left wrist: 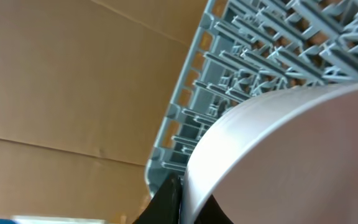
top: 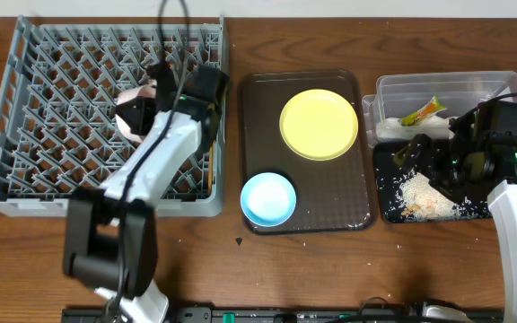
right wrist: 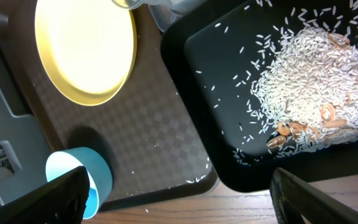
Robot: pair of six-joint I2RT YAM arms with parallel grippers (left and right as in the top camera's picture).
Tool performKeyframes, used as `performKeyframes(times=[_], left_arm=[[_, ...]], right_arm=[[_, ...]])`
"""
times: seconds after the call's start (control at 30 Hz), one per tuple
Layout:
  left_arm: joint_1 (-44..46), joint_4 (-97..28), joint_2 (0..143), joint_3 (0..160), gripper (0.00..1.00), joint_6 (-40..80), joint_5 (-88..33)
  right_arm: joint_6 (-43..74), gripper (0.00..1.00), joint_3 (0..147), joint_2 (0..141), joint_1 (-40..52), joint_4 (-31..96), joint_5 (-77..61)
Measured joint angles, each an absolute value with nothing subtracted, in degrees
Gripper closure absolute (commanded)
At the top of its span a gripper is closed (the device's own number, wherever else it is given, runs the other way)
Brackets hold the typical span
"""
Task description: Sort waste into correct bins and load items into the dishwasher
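Observation:
My left gripper (top: 155, 100) (left wrist: 188, 204) is shut on the rim of the small white bowl (top: 137, 108) (left wrist: 291, 149), held tilted over the middle of the grey dishwasher rack (top: 43, 108) (left wrist: 253, 56). Two thin wooden chopsticks (top: 211, 166) lie by the rack's right wall. The yellow plate (top: 319, 124) (right wrist: 82, 50) and the light blue bowl (top: 268, 198) (right wrist: 79, 180) sit on the brown tray. My right gripper (top: 420, 154) (right wrist: 182, 199) hangs open over the black bin's (top: 389, 211) (right wrist: 216, 93) left edge, holding nothing. White rice (top: 424, 196) (right wrist: 309, 68) lies in that bin.
The clear tub (top: 447, 88) behind the black bin holds a green-and-orange wrapper (top: 423, 111) and a white napkin (top: 391, 126). The brown serving tray (top: 348, 215) (right wrist: 154, 130) lies between rack and bins, with a few stray rice grains. Bare wooden table runs along the front.

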State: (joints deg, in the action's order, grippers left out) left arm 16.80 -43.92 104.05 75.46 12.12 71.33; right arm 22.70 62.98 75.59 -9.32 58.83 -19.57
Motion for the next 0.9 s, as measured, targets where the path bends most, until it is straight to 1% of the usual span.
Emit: performKeyframes(times=[0.17,0.5,0.63,0.9], left_arm=[[17.93,-42.44,108.27,75.46,0.92,11.7,76.25],[22.74,-40.47,109.73,75.46,0.92,11.53,78.74],[23.05,-40.53,109.73,75.46,0.92,11.53,79.55],[23.2,-40.62,109.73,75.46,0.92,11.53,85.95]], right_arm=[[22.7,0.09,62.98,75.59,-9.32,58.7,-19.57],[22.7,0.09,62.98,75.59,-9.32,58.19,-19.57],[22.7,0.09,62.98,75.59,-9.32,58.19,-19.57],[22.7,0.09,62.98,75.59,-9.32,58.26,-19.57]])
